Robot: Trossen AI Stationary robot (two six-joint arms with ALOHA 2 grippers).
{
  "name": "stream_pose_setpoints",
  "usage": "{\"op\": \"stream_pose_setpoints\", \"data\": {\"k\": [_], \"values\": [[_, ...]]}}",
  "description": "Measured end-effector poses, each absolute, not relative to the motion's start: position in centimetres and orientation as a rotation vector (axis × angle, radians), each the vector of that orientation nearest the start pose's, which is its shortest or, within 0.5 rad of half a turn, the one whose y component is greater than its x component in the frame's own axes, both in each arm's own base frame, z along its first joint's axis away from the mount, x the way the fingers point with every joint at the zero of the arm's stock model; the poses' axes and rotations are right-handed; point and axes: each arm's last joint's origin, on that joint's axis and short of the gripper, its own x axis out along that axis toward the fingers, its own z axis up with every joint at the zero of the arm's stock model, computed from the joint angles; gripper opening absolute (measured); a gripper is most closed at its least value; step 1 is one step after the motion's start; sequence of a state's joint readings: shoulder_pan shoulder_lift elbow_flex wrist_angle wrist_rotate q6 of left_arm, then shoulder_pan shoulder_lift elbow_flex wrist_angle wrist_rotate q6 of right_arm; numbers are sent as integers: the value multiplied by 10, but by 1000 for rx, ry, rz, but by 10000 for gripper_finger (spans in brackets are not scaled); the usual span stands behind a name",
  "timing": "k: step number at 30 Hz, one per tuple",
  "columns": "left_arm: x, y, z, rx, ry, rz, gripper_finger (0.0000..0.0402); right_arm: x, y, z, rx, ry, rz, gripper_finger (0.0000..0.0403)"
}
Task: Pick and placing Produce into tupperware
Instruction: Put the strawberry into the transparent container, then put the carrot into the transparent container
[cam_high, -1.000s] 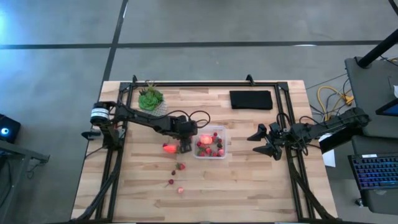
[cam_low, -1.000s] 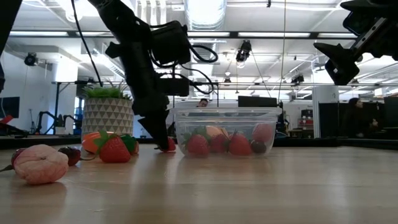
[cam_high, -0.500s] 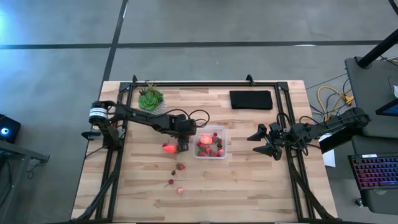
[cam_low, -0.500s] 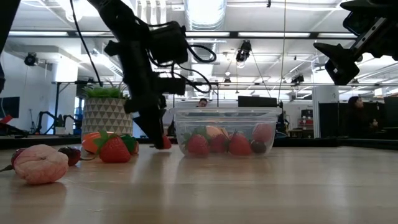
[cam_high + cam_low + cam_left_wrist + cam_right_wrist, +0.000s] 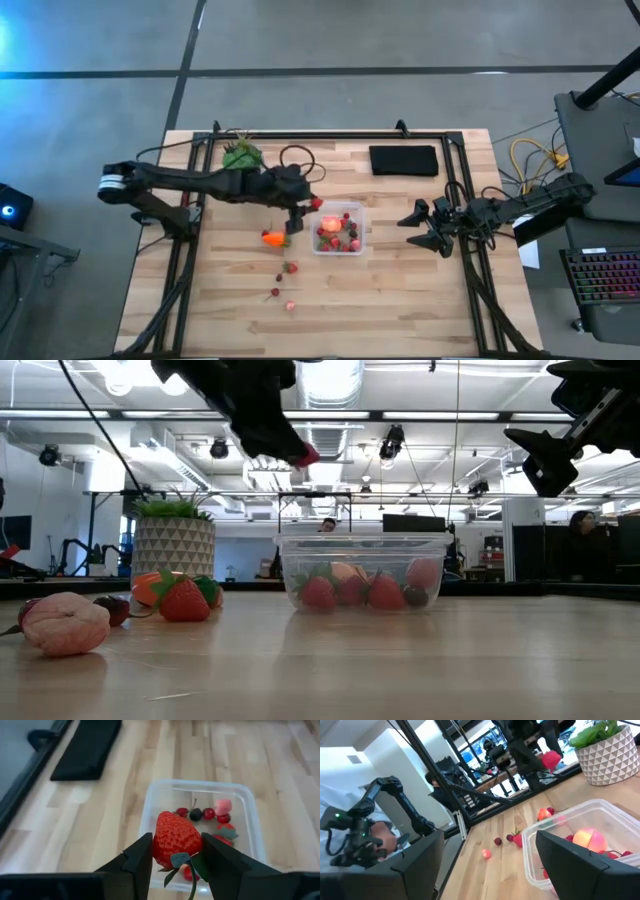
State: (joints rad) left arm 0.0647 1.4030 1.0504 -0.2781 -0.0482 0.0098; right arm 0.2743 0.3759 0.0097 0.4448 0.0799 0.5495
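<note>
My left gripper (image 5: 176, 854) is shut on a red strawberry (image 5: 176, 839) and hangs high over the table, just off the left side of the tupperware (image 5: 338, 230). That clear square container rests on its base and holds several berries and a pink-red round fruit (image 5: 329, 222). An orange carrot-like piece (image 5: 272, 238), a strawberry (image 5: 290, 267) and two small pieces lie on the wood to its left and nearer. My right gripper (image 5: 412, 230) waits open at the table's right side. My left gripper pinches the strawberry's red body (image 5: 167, 845) between its two fingers (image 5: 141, 856), one on each side. The berry is lifted clear of the table, with its green leaves (image 5: 181, 862) toward the wrist and its tip pointing away, out past the fingertips.
A green plant in a pale pot (image 5: 242, 156) stands near the far left corner and a black pad (image 5: 404, 160) lies near the far right. A dark metal frame (image 5: 330, 135) runs along the table's edges. Bare wood lies toward the near edge.
My left gripper, down at the table by the container's left side with the strawberry at its tips, has risen high and moved a little toward the far edge, carrying the strawberry clear of the wood. The arm has swung and stretched out. The right arm kept still.
</note>
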Motion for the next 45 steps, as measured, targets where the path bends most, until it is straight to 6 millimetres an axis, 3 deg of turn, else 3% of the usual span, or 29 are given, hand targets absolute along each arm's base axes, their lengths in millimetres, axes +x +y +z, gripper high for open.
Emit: {"op": "stream_pose_setpoints", "data": {"k": [12,16,20,27,33,38,45], "values": [[376,-8,260,-12,693,-96,133,117,31,176,562,-23,211,307],[389,-10,251,-1,734,-82,146,117,31,176,561,-23,211,307],[390,-9,245,3,774,-55,191,117,31,176,561,-23,211,311],[372,-5,263,49,800,40,273,117,31,176,561,-23,211,310],[330,-2,275,181,1016,-7,285,117,30,176,562,-23,211,310],[292,-2,255,197,1223,-61,285,117,31,176,561,-21,211,313],[253,-16,218,223,1290,-166,286,117,31,176,561,-22,211,308]]}}
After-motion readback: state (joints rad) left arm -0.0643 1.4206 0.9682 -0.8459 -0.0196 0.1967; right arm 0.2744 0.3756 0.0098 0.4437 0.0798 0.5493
